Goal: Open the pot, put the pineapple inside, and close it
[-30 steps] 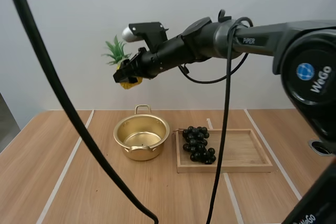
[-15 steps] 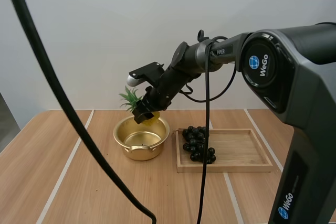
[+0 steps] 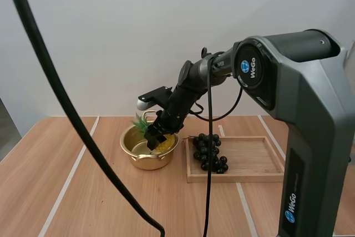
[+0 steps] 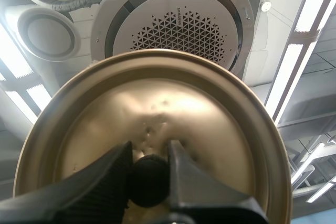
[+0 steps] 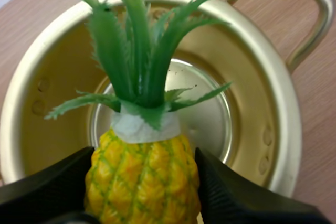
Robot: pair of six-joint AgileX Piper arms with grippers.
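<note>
Wood table [image 3: 83, 192], open pot [image 3: 140, 162]; R hand [image 3: 156, 137] tight on pineapple [image 5: 142, 179] (base hidden), L hand [image 4: 149, 151] tight on lid knob [image 4: 149, 181].

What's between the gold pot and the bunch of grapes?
High view: just a strip of bare table and the wooden tray's rim separate the pot from the grapes.

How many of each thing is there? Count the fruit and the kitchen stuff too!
pot: 1
lid: 1
pineapple: 1
grapes: 1 bunch
tray: 1
Total: 5
</note>
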